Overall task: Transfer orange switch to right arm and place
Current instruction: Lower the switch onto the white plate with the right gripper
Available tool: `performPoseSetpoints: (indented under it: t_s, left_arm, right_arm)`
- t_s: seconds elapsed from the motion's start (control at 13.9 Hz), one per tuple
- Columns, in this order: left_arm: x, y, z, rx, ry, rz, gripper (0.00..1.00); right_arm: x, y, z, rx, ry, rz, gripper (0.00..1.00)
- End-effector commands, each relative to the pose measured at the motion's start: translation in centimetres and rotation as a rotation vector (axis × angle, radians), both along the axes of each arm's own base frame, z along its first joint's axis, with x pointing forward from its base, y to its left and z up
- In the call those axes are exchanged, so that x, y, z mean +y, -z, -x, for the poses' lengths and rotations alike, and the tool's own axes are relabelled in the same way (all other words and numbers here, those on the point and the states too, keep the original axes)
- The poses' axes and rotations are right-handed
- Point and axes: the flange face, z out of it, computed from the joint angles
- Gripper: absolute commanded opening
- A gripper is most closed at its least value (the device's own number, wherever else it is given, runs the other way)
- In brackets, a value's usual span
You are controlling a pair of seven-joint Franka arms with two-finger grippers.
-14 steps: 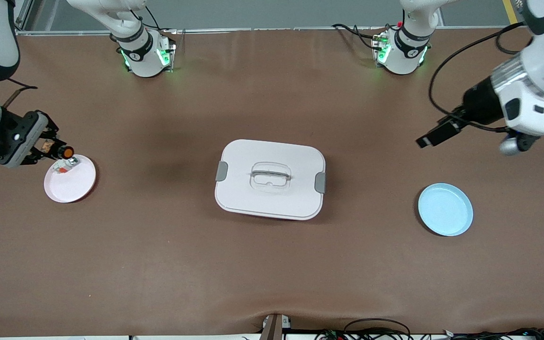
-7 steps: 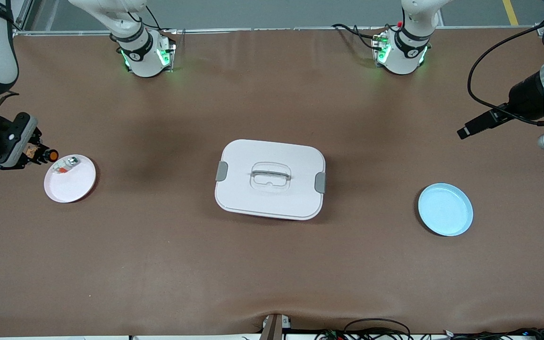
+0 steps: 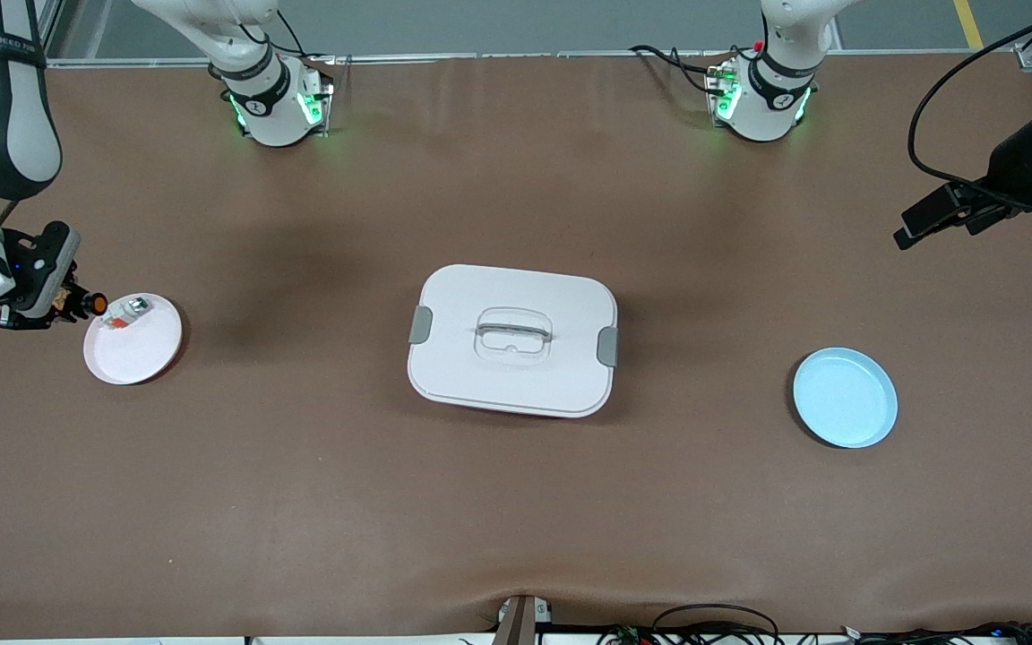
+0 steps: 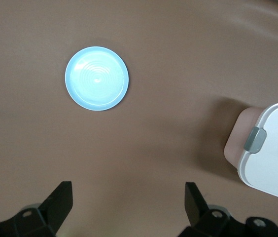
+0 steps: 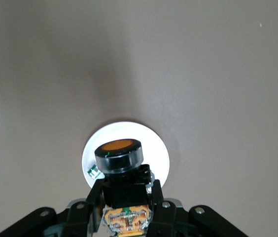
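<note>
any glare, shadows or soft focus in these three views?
Front view: soft shadow patches on the brown table near the white lidded box, pale reflections near the bases. Left wrist view: bright ringed sheen on the blue plate, open jaws dark silhouettes. Right wrist view: the orange switch held close up is sharp, the white plate under it washed out, broad shadow on the table.

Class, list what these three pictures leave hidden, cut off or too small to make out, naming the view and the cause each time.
- Front view: the switch in the right gripper is too small for its terminals to show.
- Right wrist view: the switch covers much of the white plate and the small part on it.
- Left wrist view: the box is cut off by the edge.
- Front view: the left arm is partly cut off.
</note>
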Motion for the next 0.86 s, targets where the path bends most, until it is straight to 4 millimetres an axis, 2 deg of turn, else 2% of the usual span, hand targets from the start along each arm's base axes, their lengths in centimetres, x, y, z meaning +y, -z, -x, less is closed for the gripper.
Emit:
performPoseSetpoints:
  t_s: [0.0, 0.29, 0.58, 0.79]
  left_arm:
    - [-0.4, -0.6, 0.3, 0.002, 0.025, -0.023, 1.00]
    - [-2.1, -1.3, 0.4, -0.015, 0.054, -0.031, 1.00]
    - [-0.5, -0.6, -1.9, -0.008, 0.045, 0.010, 1.00]
    - [-0.3, -0.6, -2.0, -0.009, 0.045, 0.002, 1.00]
  right_arm:
    - [-1.1, 1.1, 0.2, -0.010, -0.034, 0.018, 0.00]
    - [-3.1, 5.2, 0.1, -0.001, -0.057, 0.015, 0.00]
    - [-5.5, 9.2, 0.1, 0.011, -0.047, 0.011, 0.00]
    - [-6.3, 12.0, 0.2, 0.044, -0.035, -0.002, 0.00]
